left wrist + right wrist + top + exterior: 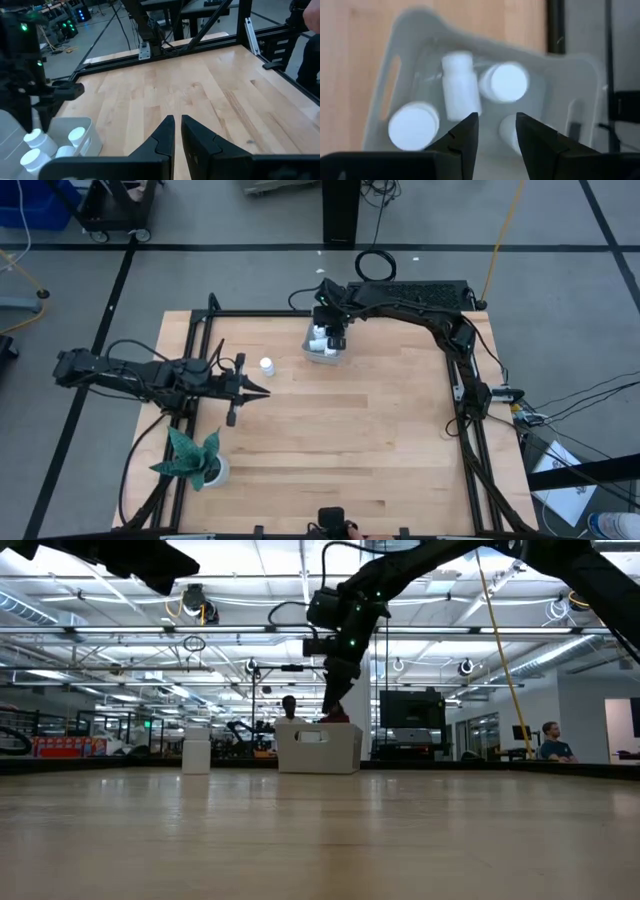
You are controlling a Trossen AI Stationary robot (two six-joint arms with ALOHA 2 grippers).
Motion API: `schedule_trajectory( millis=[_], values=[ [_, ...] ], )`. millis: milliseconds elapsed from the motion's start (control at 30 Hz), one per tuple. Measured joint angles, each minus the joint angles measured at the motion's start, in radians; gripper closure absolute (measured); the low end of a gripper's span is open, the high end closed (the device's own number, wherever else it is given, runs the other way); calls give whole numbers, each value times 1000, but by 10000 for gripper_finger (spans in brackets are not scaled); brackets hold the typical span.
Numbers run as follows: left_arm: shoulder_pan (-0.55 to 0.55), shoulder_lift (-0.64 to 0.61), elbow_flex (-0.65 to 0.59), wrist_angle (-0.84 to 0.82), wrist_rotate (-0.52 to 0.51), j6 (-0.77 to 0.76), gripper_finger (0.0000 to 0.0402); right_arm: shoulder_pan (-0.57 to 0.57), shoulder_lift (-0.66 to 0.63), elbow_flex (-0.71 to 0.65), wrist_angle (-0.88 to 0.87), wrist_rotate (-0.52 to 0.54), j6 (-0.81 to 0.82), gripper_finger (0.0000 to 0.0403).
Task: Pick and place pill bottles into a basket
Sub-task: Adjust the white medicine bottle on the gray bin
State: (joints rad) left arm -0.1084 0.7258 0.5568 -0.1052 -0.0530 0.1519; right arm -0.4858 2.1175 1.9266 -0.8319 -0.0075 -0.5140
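The pale basket [326, 348] stands at the table's far middle and also shows in the low view [320, 748]. Several white pill bottles lie in it: one on its side [460, 92], others upright, caps up [506, 81] [413, 125]. My right gripper [330, 330] hangs open and empty just above the basket, fingers pointing down [496, 125]. One more pill bottle [267, 366] stands upright on the table left of the basket, also seen in the low view [196, 755]. My left gripper [258, 391] is shut and empty, near side of that bottle, pointing toward the table's right [177, 125].
A green plant in a white pot [196, 460] stands at the near left corner. A black frame [470, 420] runs along the table's edges. Bare wood [370, 430] stretches across the middle and the right. People stand in the room behind [550, 740].
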Motion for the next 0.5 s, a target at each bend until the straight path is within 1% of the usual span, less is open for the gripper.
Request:
schedule_trajectory(
  millis=[133,500],
  values=[
    [8,0,0,-5,1,4,366,0,41,-3,-22,-45,-5,281],
    [11,0,0,-13,1,0,366,6,103,-2,-18,-20,-50,281]
  ],
)
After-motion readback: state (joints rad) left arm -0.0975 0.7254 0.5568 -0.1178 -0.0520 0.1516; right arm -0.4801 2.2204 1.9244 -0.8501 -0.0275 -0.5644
